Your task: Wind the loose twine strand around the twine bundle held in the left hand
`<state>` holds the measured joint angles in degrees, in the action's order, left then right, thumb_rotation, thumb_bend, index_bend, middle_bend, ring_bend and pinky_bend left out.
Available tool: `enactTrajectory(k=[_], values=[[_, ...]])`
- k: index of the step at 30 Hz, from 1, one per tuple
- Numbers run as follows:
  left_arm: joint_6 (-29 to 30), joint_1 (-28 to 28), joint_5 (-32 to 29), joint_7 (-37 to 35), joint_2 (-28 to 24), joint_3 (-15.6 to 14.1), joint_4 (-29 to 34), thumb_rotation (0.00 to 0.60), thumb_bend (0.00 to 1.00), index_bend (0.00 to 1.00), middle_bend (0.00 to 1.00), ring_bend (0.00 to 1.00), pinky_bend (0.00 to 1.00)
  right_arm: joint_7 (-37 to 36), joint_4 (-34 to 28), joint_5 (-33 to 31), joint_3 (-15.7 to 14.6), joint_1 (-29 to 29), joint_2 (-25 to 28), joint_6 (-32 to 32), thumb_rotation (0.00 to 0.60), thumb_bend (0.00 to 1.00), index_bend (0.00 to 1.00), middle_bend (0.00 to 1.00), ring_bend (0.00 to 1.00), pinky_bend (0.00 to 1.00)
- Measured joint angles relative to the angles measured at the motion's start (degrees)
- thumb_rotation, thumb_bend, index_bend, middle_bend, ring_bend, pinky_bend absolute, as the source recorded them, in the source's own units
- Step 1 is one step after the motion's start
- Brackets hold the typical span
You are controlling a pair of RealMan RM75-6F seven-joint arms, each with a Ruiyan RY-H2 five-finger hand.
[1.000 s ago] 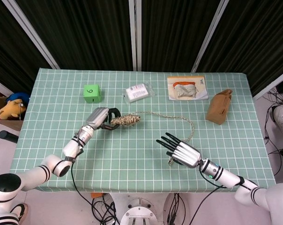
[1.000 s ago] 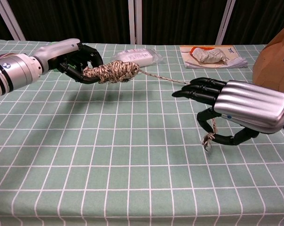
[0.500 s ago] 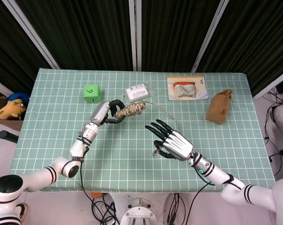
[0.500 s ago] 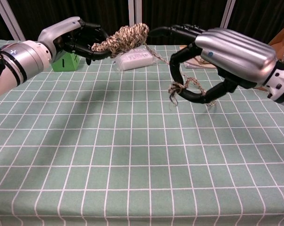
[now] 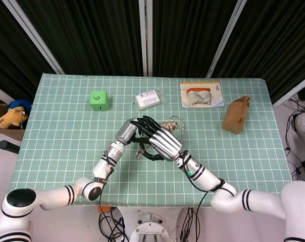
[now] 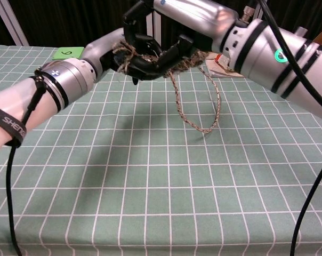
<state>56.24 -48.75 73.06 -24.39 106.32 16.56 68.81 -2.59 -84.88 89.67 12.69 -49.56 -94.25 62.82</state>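
Now both robot hands (image 5: 151,137) crossed midair.

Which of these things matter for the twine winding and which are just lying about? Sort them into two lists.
Part of the job:
- twine bundle, held up off the table
- loose twine strand, hanging in a loop
- left hand, holding the bundle
- right hand, crossed over it, holding the strand

Just lying about:
- green cube
- white packet
- booklet
- brown paper bag

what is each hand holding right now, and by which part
The left hand holds the twine bundle by its near end. The right hand pinches the loose twine strand near its frayed free end.
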Motion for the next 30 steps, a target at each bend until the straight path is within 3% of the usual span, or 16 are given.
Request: enactTrajectory(k=[10,16,24,30], values=[[-0.7,-0.9,3.3,3.1,1.5,-2.9,0.9,0.600,0.41,0.76,0.75,0.64,0.65,4.4,0.0,-13.9,12.0,-7.0,-3.9,-5.6,0.600,0.45,0.91,0.08,0.00,0.00],[-0.2,0.1,5.8,0.3,0.1,-4.6,2.2,0.600,0.41,0.77,0.75,0.64,0.65,6.3,4.5,-18.2,16.4,-9.4,-4.8,-5.2,0.600,0.45,0.91,0.08,0.00,0.00],[-0.1,1.8,7.5,-8.0,-3.7,-6.1,5.6,0.600,0.41,0.77,0.76,0.65,0.65,5.3,10.5,-22.4,17.3,-8.6,-3.7,-4.4,0.600,0.46,0.91,0.08,0.00,0.00],[-1.5,2.4,8.7,-20.1,-8.3,-6.3,8.1,0.600,0.41,0.78,0.77,0.66,0.67,1.5,12.7,-24.8,16.5,-6.2,-1.8,-5.2,0.600,0.46,0.92,0.08,0.00,0.00]])
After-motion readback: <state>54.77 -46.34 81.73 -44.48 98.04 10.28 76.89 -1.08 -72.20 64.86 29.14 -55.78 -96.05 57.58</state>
